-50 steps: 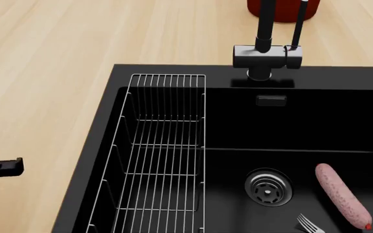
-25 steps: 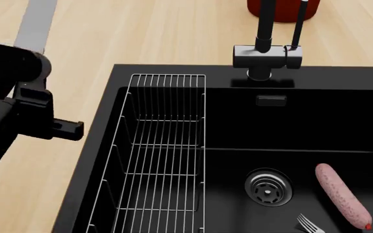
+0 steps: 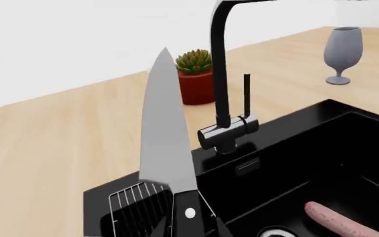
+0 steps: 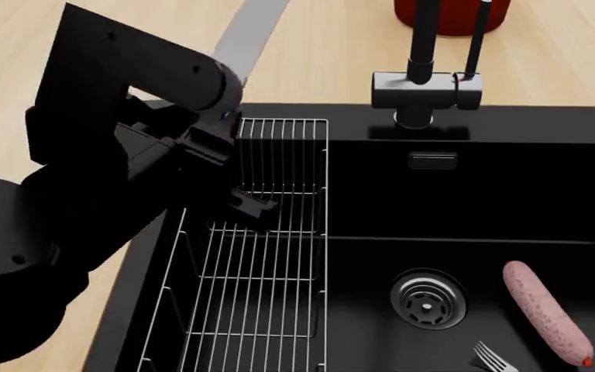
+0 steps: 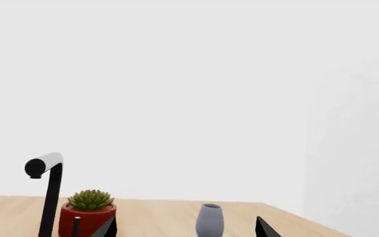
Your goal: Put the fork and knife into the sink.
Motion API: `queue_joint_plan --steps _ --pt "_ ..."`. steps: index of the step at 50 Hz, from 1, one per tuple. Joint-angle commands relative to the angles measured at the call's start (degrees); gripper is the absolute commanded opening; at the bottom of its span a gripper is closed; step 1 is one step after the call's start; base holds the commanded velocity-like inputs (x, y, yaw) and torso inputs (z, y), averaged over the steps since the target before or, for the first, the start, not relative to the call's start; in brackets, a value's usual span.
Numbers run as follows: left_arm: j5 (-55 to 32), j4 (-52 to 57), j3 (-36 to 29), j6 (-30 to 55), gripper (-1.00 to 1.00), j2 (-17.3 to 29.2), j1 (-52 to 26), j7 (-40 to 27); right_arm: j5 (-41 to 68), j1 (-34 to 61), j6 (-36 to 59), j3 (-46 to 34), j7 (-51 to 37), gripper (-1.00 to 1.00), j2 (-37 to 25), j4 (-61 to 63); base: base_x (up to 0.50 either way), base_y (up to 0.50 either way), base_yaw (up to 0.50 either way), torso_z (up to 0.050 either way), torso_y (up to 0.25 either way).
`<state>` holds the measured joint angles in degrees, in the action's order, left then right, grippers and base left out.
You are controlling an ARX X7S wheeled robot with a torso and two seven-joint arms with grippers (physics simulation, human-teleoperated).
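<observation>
Swinging in from the counter side, the left gripper (image 4: 238, 167) now hangs over the sink's (image 4: 504, 194) wire rack (image 4: 261, 256), jaws pinching the knife (image 3: 166, 148), while the fork (image 4: 494, 358) already lies inside.

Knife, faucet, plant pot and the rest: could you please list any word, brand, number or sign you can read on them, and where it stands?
None: no readable text in any view.
The knife shows only a plain blade and a pale rivet.
The faucet, sink, plant pot and grey goblet carry no markings.
</observation>
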<state>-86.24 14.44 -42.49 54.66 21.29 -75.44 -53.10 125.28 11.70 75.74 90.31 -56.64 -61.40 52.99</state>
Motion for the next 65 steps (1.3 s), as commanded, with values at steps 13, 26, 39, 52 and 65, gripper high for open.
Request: queue_joint_plan --steps 13,26,39,52,65 --pt "-6.9 -8.54 -2.32 2.7 -1.0 -9.53 -1.69 3.58 5.15 -3.53 1.44 9.23 -1.13 1.0 0.98 -1.41 0.0 0.0 0.0 0.0 0.0" --pt "-8.08 -18.66 -4.14 2.94 -1.0 -14.99 -4.26 7.73 6.48 -4.67 3.99 12.69 -0.82 1.0 2.43 -2.33 0.0 0.0 0.0 0.0 0.0" --pt "-9.01 -29.75 -10.04 -0.87 -1.0 -21.2 -9.54 11.73 9.91 -7.89 7.39 19.82 -1.41 1.0 3.25 -4.14 0.0 0.0 0.0 0.0 0.0" --pt "-25.91 -29.76 -38.18 -21.93 -1.0 -21.27 -20.08 15.63 11.9 -10.6 9.23 24.91 -1.66 1.0 3.59 -5.55 0.0 0.0 0.0 0.0 0.0" --pt "-31.33 -31.29 -48.58 -27.16 -1.0 -21.29 -21.99 20.21 12.85 -13.05 12.73 31.28 -0.54 1.0 4.73 -7.62 0.0 0.0 0.0 0.0 0.0"
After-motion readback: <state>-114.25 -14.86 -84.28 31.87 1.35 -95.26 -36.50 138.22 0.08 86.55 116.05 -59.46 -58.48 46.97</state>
